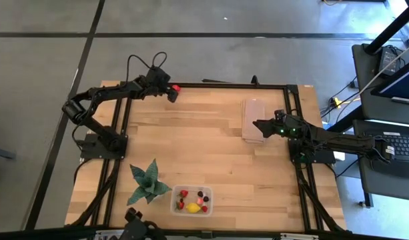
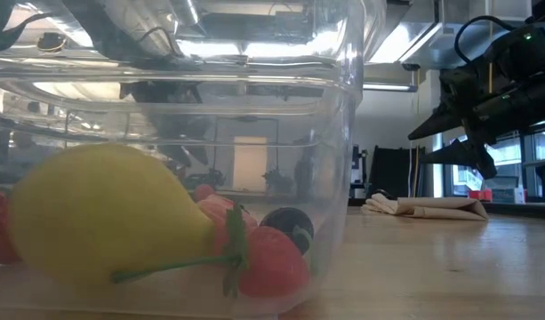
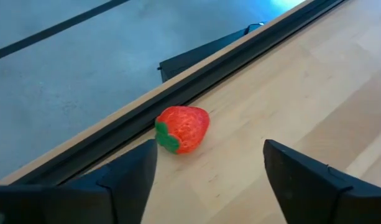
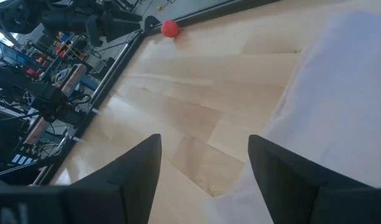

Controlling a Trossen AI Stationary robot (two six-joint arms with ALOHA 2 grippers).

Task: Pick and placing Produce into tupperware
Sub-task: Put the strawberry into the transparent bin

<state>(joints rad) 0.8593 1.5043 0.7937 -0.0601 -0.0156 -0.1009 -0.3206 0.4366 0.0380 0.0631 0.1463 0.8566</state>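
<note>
— What sits closest to the low camera?

— Right against the lens I see the clear plastic box (image 2: 343, 133), at the near edge of the table (image 1: 211, 133). Inside it lie a yellow lemon-like fruit (image 2: 103, 213), a strawberry (image 2: 272, 258) touching it, and a dark berry (image 2: 288, 227) just behind. From above I count a few more red pieces in the box as well.

— Anything beside the box?

— On its left stands a green spiky plant (image 1: 147, 183), close to it but apart.

— Where is the left gripper?

— I have the left gripper (image 1: 171, 95) at the far edge of the table, left of the middle. Its fingers (image 3: 128, 180) stand spread wide with nothing between them. One loose strawberry (image 3: 183, 128) lies on the wood just ahead of the fingertips, right beside the black frame rail (image 3: 196, 81), untouched.

— And the right one?

— I see the right gripper (image 1: 256, 125) on the right side, hovering over the near end of a folded beige cloth (image 1: 253, 120). Its fingers (image 4: 140, 168) are parted too, and hold nothing.
</note>
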